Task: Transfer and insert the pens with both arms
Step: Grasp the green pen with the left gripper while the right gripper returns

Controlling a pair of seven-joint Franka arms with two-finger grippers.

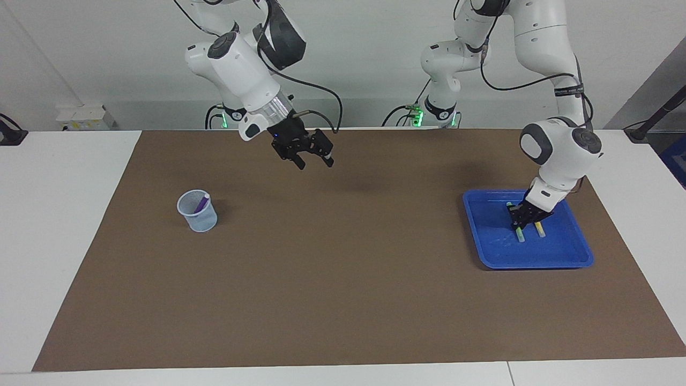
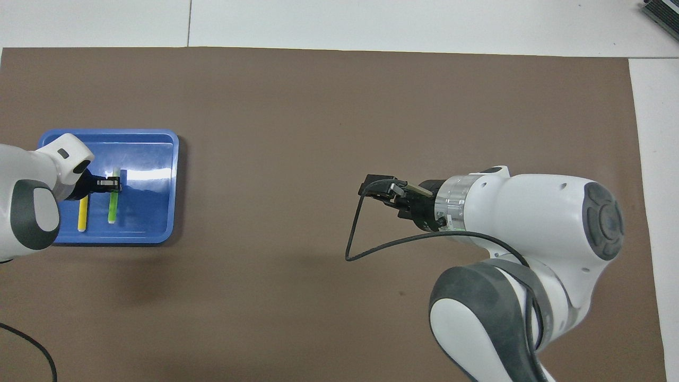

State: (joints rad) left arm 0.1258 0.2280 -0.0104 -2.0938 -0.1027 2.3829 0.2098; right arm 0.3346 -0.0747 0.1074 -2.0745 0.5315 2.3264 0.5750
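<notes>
The left gripper [image 1: 521, 224], fingers straddling the green pen [image 2: 113, 204] in the blue tray [image 1: 568, 257], could nudge the neighbouring yellow pen [image 2: 83, 215]; right gripper [image 1: 313, 159] waits, fingers apart.

The right arm is blocking the cup from the overhead view. In the facing view the purple pen [image 1: 202, 203] is showing only its top above the cup [image 1: 198, 211] rim. The left pincer [image 1: 524, 221] is covering the middle of the green pen [image 1: 519, 234]; whether its fingers are pressing the pen is too small to tell
</notes>
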